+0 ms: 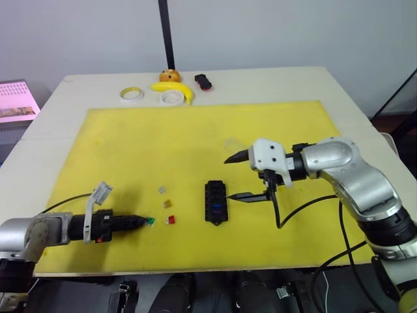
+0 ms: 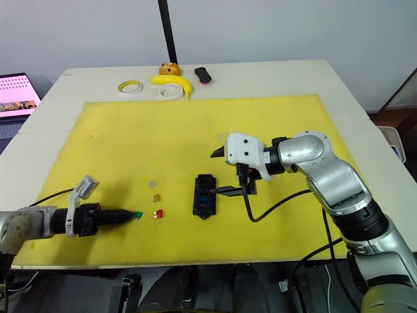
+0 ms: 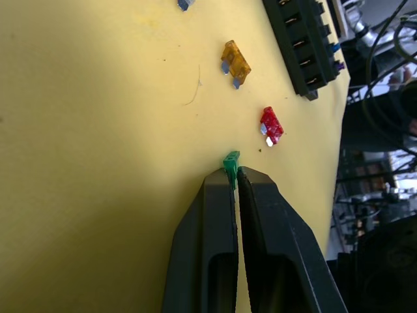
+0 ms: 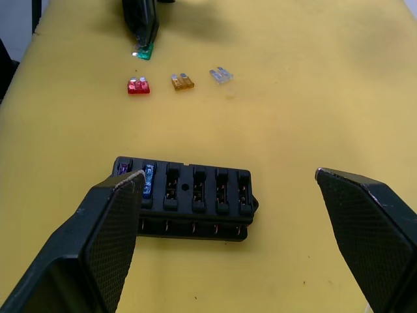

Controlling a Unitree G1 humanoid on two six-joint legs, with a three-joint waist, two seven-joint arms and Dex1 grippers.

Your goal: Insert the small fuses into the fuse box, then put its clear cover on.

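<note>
Head view: my left tool (image 1: 144,222) pinches the teal fuse (image 1: 150,222) at eight o'clock of the fuse box (image 1: 215,201); right tool (image 1: 236,177) spread wide beside it. Left wrist: only the fuse's edge is nipped, so I fear it twisting free. Right wrist: blue fuse (image 4: 148,180) seated.

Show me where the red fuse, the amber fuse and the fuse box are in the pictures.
red fuse (image 3: 271,124): left wrist view, on its translucent red body.
amber fuse (image 3: 235,60): left wrist view, on its amber plastic body.
fuse box (image 4: 195,195): right wrist view, on the black top face between the slots.
</note>
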